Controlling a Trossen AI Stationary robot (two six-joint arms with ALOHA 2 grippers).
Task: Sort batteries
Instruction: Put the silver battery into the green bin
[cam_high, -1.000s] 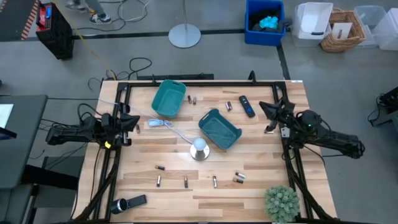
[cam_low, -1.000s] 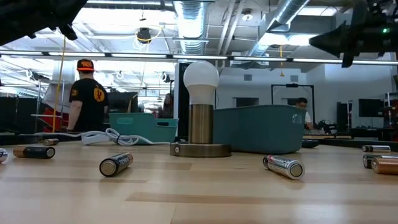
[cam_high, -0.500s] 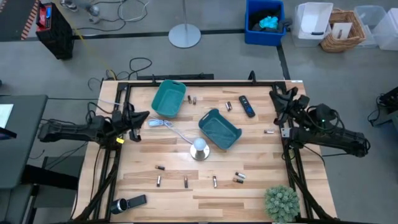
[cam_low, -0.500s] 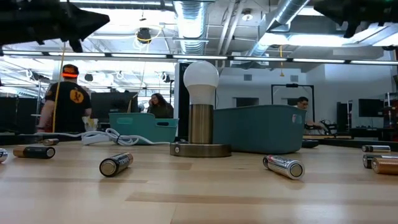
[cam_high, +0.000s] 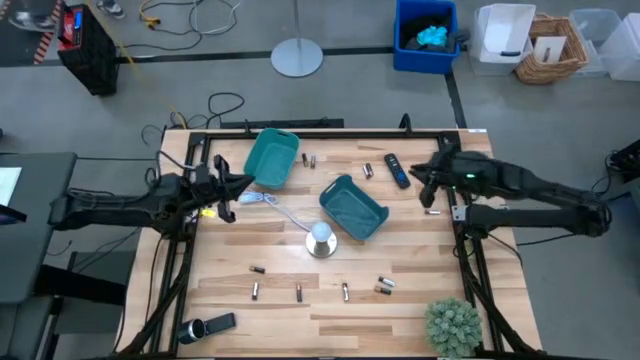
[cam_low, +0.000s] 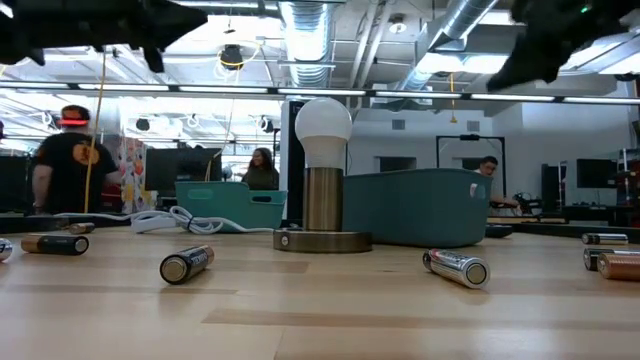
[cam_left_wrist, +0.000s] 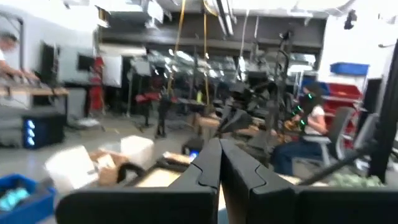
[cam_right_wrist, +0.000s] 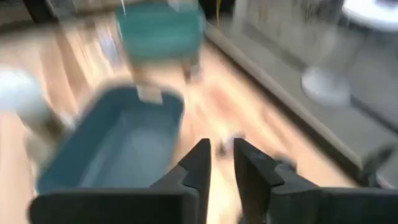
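Small batteries lie scattered on the wooden table: several near the front edge (cam_high: 298, 292), two by the far bin (cam_high: 308, 159), one at the right (cam_high: 432, 211). The low view shows them lying on their sides (cam_low: 186, 264). My left gripper (cam_high: 238, 190) hovers shut above the table's left side, beside the far teal bin (cam_high: 272, 158); in its wrist view the fingertips (cam_left_wrist: 219, 149) meet. My right gripper (cam_high: 420, 176) hovers open over the right side near the black remote (cam_high: 397, 170). Its wrist view (cam_right_wrist: 222, 155) looks down at the nearer teal bin (cam_right_wrist: 118, 143).
A round lamp with a white bulb (cam_high: 320, 238) stands mid-table, and a white cable (cam_high: 262, 200) runs from it toward my left gripper. A black flashlight-like cylinder (cam_high: 205, 326) lies at the front left. A potted plant (cam_high: 453, 325) stands at the front right.
Both arms have stayed raised over the table. My left gripper has gone toward the table's right, still shut. My right gripper has swung toward the table's middle and tipped downward. A person behind the table has walked to the left.
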